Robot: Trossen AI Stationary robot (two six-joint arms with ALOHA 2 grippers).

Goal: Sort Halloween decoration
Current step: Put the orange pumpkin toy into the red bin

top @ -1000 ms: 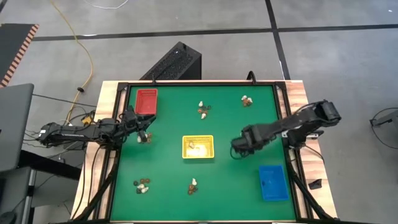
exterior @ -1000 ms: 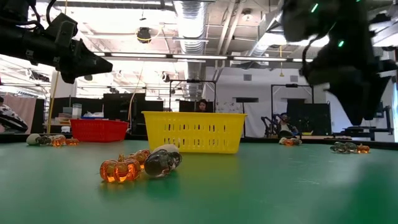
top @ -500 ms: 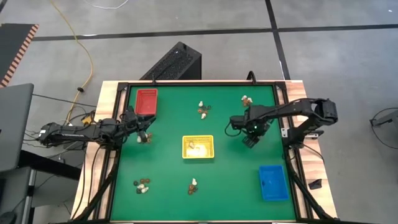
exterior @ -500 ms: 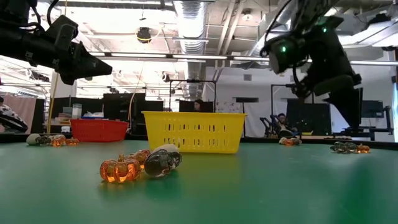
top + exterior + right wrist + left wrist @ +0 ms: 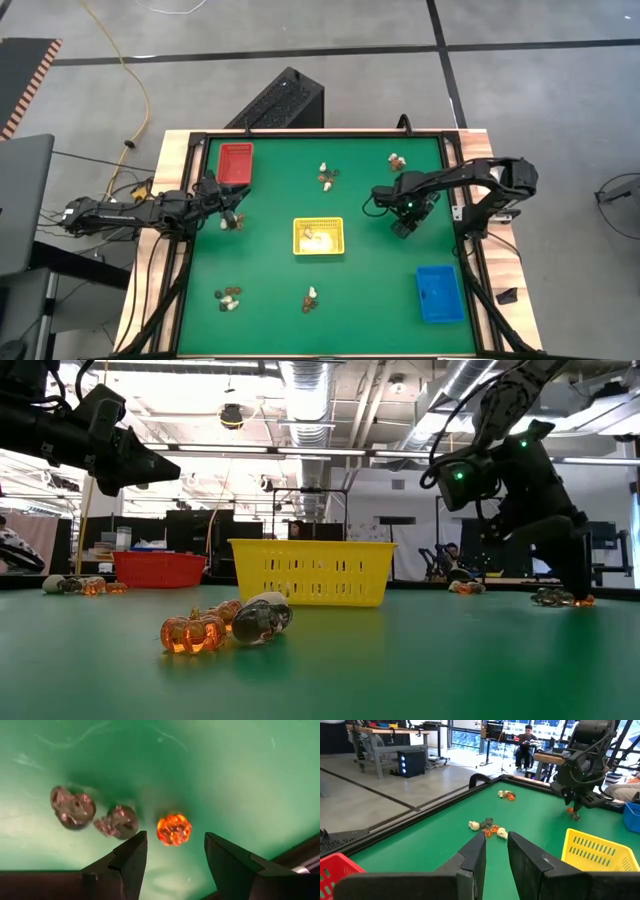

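Tiny trinkets lie in small clusters on the green table: one [image 5: 326, 176] and one [image 5: 397, 160] near the far edge, one [image 5: 228, 297] and one [image 5: 311, 297] near the front. My right gripper [image 5: 175, 852] is open and low over an orange pumpkin [image 5: 173, 829], a finger on either side of it without touching. Two dark skulls [image 5: 73, 807] lie beside the pumpkin. My left gripper [image 5: 496, 851] hovers at the table's left, above a further cluster [image 5: 233, 223], its fingers a narrow gap apart with nothing between them.
The yellow tray [image 5: 318, 236] stands mid-table with something pale inside, the red tray [image 5: 235, 163] at the far left corner, the blue tray [image 5: 438, 293] at the near right. A black rail [image 5: 456, 200] frames the table. People sit in the room beyond.
My right gripper has moved from beside the yellow tray toward the table's far right and come down to just above the table, over the pumpkin and skulls. Its arm has swung round with it. My left arm has kept still.
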